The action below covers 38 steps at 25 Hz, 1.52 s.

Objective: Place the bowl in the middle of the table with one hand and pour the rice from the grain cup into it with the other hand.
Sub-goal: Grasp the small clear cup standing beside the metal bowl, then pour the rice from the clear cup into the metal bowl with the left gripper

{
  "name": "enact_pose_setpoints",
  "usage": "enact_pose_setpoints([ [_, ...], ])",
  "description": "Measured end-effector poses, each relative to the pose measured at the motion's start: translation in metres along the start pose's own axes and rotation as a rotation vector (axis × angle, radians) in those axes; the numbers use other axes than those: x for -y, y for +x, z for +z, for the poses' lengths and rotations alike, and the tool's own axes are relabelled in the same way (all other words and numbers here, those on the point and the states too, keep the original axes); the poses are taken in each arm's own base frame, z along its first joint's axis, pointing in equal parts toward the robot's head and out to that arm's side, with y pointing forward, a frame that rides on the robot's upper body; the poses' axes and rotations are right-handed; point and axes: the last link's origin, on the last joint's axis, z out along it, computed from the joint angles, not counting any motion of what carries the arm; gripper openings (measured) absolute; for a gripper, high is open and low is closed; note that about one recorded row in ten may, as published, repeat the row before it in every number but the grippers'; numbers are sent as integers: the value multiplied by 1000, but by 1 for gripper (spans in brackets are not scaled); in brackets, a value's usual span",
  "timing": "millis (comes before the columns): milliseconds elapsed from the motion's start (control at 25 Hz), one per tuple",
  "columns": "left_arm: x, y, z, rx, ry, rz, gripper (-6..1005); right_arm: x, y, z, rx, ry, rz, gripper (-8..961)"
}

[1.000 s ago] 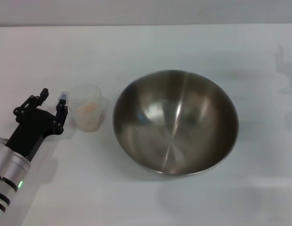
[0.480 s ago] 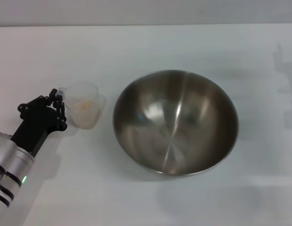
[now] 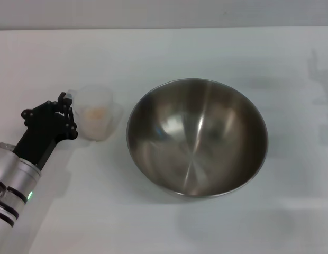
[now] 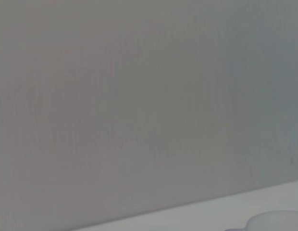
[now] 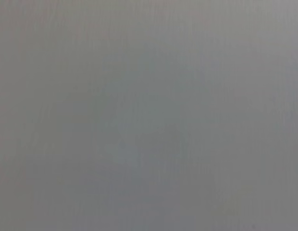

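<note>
The left gripper (image 3: pixel 65 112) looks clenched on the near-left edge of the cup (image 3: pixel 98 119), which is just left of the bowl (image 3: pixel 197 136), mid-table; the pour goes rightward.

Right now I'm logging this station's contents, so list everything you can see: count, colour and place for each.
bowl: one, shiny steel, empty, standing near the middle of the table.
grain cup: one, clear plastic, upright just off the table to the bowl's left, apart from it.
rice: one small pale beige heap, inside the grain cup.
table: one, white, under everything.
left gripper: one, black, on a silver arm with a green light, at the grain cup's left side; its fingers look closed at the cup's edge.
right gripper: none in view.
</note>
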Motion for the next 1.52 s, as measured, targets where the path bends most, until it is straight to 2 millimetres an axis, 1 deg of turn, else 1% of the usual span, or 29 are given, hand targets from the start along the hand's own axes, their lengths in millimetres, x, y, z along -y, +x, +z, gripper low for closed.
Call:
enact_pose_setpoints([
  [120,0,8,5,-46,3,3,23,0,0,0,0,0,0,506],
  [280,1,27,15,-145,9,35,24,-1,0,0,3,0,2,507],
  [440,-7,52,30,-269,-19,196,24,-1,-1,1,5,-2,-1,507],
  [560,-27,68,42,-351,-73,382,25,-1,-1,4,8,-7,-5,507],
  [720,-54,82,51,-446,-138,654,25,-1,-2,5,13,-7,-7,507],
  [760,-54,82,51,-446,-138,654,26,-1,-2,5,14,-7,-7,507],
  [840,-69,87,53,-515,-170,851,26,-1,-2,6,16,-8,-7,507],
  [880,-73,88,53,-534,-174,903,26,-1,-2,6,16,-8,-7,507],
  [920,-75,88,52,-549,-178,946,26,-1,-2,6,16,-8,-7,507],
  [960,-75,88,52,-549,-178,946,26,-1,-2,6,15,-8,-8,507],
  [1040,-88,88,49,-614,-179,1160,27,0,-1,5,11,-8,-12,507],
  [1080,-88,88,49,-614,-179,1160,27,0,-1,5,11,-8,-12,507],
  [1120,-90,87,48,-620,-178,1205,27,0,-1,5,9,-8,-14,507],
  [1240,-104,80,43,-649,-167,1465,28,2,1,4,2,-8,-21,507],
  [1280,-104,80,43,-649,-167,1465,28,2,1,4,2,-8,-21,507],
  [1400,-110,77,39,-693,-139,1647,28,3,2,3,-2,-7,-24,507],
  [1440,-110,77,39,-693,-139,1647,28,3,3,2,-5,-5,-25,506],
  [1480,-111,76,38,-712,-115,1724,29,3,3,2,-5,-5,-25,506],
  [1520,-111,76,38,-712,-115,1724,29,4,3,2,-6,-3,-26,506],
])
